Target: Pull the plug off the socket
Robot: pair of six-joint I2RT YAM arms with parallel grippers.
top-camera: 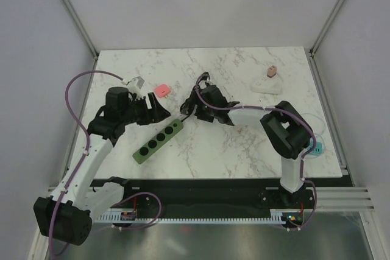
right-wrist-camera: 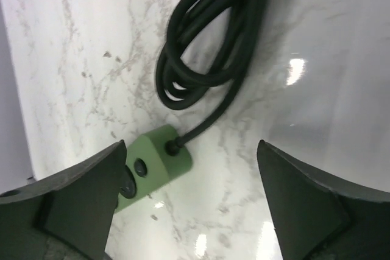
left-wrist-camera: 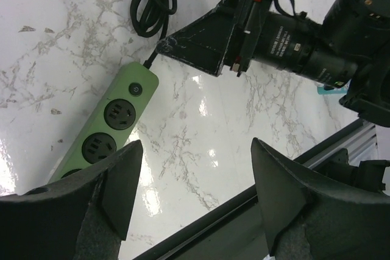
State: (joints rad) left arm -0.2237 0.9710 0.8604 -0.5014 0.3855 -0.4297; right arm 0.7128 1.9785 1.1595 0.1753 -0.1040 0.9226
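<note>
The green power strip (top-camera: 157, 141) lies diagonally on the marble table, and its visible sockets show no plug in them. Its black cable (right-wrist-camera: 210, 53) is coiled beyond its switch end. The strip also shows in the left wrist view (left-wrist-camera: 119, 117) and the right wrist view (right-wrist-camera: 155, 159). A pink plug (top-camera: 162, 90) lies loose on the table behind the strip. My left gripper (top-camera: 159, 112) is open and empty, high above the strip's switch end (left-wrist-camera: 192, 193). My right gripper (top-camera: 187, 108) is open and empty, over the cable beside that end (right-wrist-camera: 192, 193).
A brown adapter on a white block (top-camera: 268, 80) sits at the back right. A teal object (top-camera: 317, 147) lies by the right edge. The two grippers' fingertips are close together in the top view.
</note>
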